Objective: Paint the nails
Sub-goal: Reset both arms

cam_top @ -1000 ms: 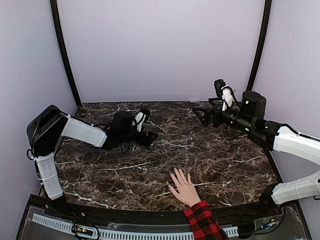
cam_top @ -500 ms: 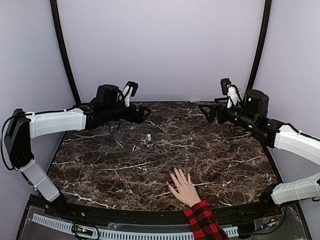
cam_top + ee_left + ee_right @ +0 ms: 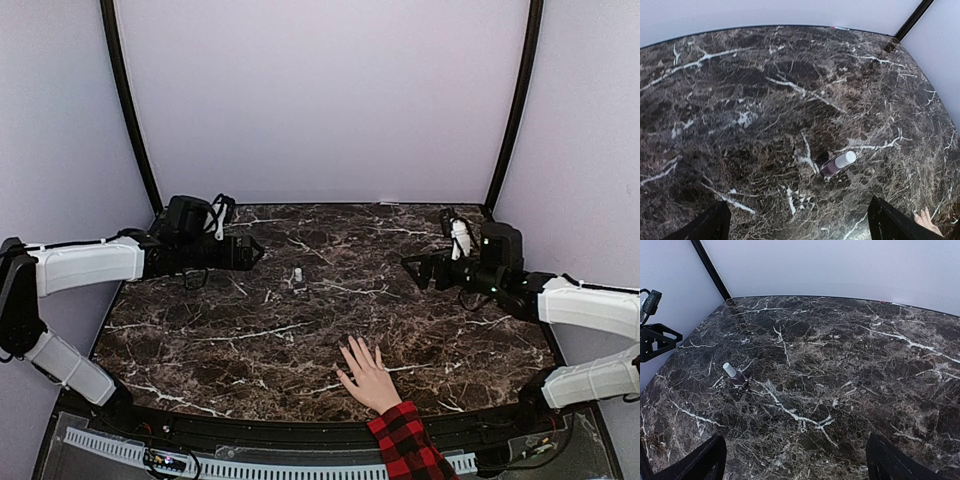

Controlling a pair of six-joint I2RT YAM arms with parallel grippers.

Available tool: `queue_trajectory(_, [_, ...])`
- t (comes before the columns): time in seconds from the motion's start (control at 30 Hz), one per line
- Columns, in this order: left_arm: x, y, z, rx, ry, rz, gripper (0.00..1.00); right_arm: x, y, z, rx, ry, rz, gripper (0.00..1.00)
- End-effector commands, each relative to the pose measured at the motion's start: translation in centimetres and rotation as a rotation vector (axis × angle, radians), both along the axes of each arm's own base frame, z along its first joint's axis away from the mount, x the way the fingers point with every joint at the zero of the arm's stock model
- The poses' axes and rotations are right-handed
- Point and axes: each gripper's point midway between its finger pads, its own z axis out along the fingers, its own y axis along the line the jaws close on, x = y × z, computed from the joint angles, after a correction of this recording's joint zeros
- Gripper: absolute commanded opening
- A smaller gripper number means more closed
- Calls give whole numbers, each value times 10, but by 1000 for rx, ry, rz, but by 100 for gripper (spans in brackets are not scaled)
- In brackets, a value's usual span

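Polish bottle [image 3: 297,274] upright, capped. Left gripper [image 3: 254,252] left of it, right gripper [image 3: 407,267] right of it — both jaws wide, empty. Nails [image 3: 357,345] on hand [image 3: 370,380], nearer than bottle, rightward. Grip bottle body low — likely tips easily.

A robot test booth: plain lilac walls [image 3: 320,100] enclosing a marble-patterned table [image 3: 200,330].

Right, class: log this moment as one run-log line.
left gripper: open, empty | right gripper: open, empty | polish bottle: upright, capped | hand: palm down
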Motion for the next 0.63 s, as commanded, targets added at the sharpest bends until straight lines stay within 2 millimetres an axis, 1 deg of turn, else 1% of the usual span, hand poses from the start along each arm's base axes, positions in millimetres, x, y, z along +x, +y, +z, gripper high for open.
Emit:
queue_trajectory(0.0, [-4, 7, -22, -22, 44, 44, 99, 0, -1, -5, 61, -22, -11, 99])
queue_trajectory(0.1, [-5, 9, -28, -28, 34, 51, 99, 0, -3, -20, 54, -3, -24, 99])
queue_trajectory(0.23, [-4, 10, -35, -15, 35, 59, 99, -1, -2, -30, 62, 13, -24, 99])
queue_trajectory(0.43, [-4, 16, -39, -1, 24, 79, 99, 2, -1, -31, 61, 11, -21, 99])
queue_trajectory(0.6, [-4, 16, -35, -9, 4, 80, 99, 0, 1, -31, 57, 11, -8, 99])
